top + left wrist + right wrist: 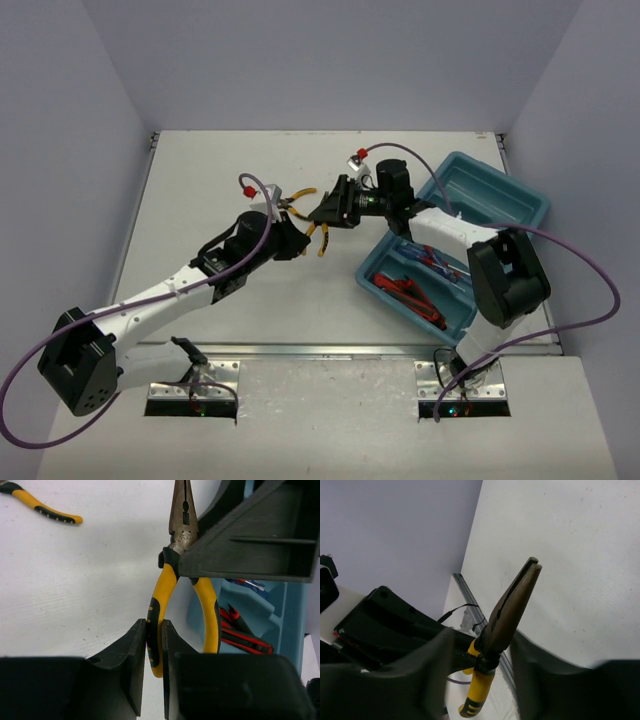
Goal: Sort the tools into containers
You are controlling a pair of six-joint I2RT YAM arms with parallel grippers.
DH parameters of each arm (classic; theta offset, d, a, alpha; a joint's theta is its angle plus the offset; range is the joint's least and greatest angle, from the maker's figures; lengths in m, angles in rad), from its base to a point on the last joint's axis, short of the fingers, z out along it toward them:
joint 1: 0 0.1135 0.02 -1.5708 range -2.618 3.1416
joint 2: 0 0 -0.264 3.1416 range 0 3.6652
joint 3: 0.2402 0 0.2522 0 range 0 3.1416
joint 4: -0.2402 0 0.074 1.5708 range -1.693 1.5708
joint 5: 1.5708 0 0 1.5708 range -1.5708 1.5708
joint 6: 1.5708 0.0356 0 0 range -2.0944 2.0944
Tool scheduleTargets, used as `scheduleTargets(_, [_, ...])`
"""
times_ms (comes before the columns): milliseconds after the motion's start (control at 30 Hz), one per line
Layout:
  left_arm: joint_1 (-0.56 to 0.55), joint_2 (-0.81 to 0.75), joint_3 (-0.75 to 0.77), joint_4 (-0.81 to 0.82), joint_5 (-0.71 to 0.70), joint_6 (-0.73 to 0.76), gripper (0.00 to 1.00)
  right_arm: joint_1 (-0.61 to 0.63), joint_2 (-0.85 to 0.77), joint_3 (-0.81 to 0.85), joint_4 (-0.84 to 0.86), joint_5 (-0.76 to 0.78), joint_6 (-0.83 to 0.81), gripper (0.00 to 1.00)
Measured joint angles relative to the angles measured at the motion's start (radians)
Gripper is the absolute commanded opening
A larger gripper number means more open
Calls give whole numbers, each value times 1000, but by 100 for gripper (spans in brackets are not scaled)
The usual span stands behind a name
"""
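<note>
**A:** From above, where are the yellow-handled long-nose pliers (309, 230)?

**B:** Over the white table (200, 180), between the two arms and left of the teal-blue plastic tray (500, 190). The grips are hard to read from that view.

**A:** And the wrist cameras?

**B:** The left gripper (154, 630) is clamped tight on one yellow handle. The right gripper (482, 636) has its jaws spread either side of the pivot, with a gap on each side.

**A:** Anything else?

**B:** The left wrist view shows a second pair of yellow-handled pliers (45, 510) lying on the table, well apart. Red-handled pliers (245, 636) fill one tray compartment, with blue-handled screwdrivers (245, 584) in the next.
</note>
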Motion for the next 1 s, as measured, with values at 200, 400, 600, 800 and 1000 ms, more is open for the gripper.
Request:
scheduleTargets(200, [-5, -17, -9, 39, 12, 3, 76, 8, 33, 39, -2, -2, 38, 0])
scheduleTargets(400, [-7, -25, 54, -54, -96, -10, 100, -40, 29, 150, -216, 45, -187, 0])
scheduleTargets(600, [-7, -47, 192, -295, -252, -12, 100, -183, 29, 484, -657, 461, -787, 0])
scheduleTargets(800, [-7, -115, 140, -383, -204, 20, 100, -310, 53, 590, -738, 860, -1389, 0])
scheduleTargets(1000, [-8, -128, 44, -420, -101, 33, 100, -366, 209, 591, -794, 1066, -1698, 0])
